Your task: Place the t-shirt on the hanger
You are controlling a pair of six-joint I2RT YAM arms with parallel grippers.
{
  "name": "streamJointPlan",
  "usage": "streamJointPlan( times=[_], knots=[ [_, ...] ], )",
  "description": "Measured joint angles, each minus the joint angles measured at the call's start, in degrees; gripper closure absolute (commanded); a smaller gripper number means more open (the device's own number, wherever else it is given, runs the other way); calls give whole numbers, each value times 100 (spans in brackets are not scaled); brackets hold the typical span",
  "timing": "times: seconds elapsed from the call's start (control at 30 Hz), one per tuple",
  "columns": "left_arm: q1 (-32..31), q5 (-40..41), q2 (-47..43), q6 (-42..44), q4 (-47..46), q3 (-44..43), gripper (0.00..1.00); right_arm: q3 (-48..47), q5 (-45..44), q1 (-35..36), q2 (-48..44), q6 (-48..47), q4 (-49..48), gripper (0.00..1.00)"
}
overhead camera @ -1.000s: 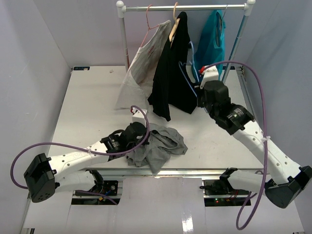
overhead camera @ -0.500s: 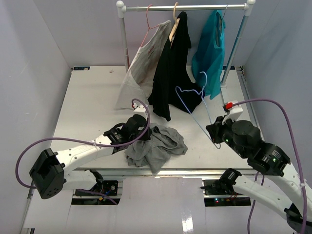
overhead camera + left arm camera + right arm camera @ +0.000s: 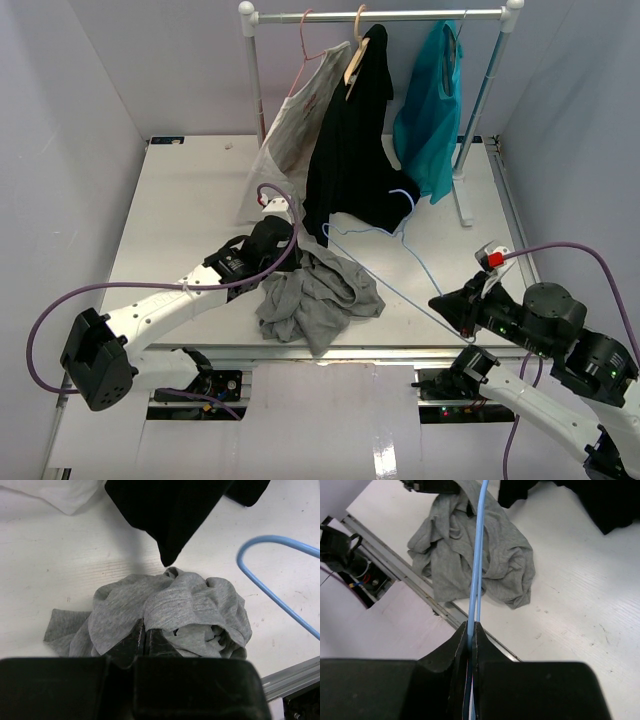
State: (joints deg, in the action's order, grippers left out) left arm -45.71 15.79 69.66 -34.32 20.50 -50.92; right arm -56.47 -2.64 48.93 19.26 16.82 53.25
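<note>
Three garments hang on the rack (image 3: 400,15) (white shirt (image 3: 290,150), black garment (image 3: 350,150), teal top (image 3: 430,100)). One t-shirt (image 3: 320,300) lies as a crumpled grey heap by the table's (image 3: 180,200) front edge, just below the black hem. One hanger (image 3: 479,555), thin light-blue wire, slants over the table with its hook against the black garment. Of two grippers, the left gripper (image 3: 145,630) is clenched on a t-shirt fold; the right gripper (image 3: 471,630) is clenched on the hanger's wire.
</note>
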Motion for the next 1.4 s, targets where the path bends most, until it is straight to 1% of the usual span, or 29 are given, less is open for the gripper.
streamJointPlan(
  times=[0.17, 0.33, 0.6, 0.93, 1.13, 1.4],
  knots=[
    [21, -2, 14, 3, 208, -119, 100, -96, 680, 0, -114, -156, 73, 92],
    [24, -3, 18, 40, 281, -241, 100, 82, 1008, -2, -153, -251, 70, 92],
    [28, -48, 19, 83, 318, -260, 100, 493, 1077, -4, -237, -290, 57, 92],
    [28, -363, -179, 206, 357, -267, 100, 1209, 1201, -7, -145, -378, -454, 92],
    [28, -856, -338, 478, 332, -427, 100, 1548, 1559, -7, -82, -377, -1134, 92],
    [39, -1911, -591, 732, 252, -722, 100, 2183, 1926, -11, 139, -295, -2446, 92]
  ],
)
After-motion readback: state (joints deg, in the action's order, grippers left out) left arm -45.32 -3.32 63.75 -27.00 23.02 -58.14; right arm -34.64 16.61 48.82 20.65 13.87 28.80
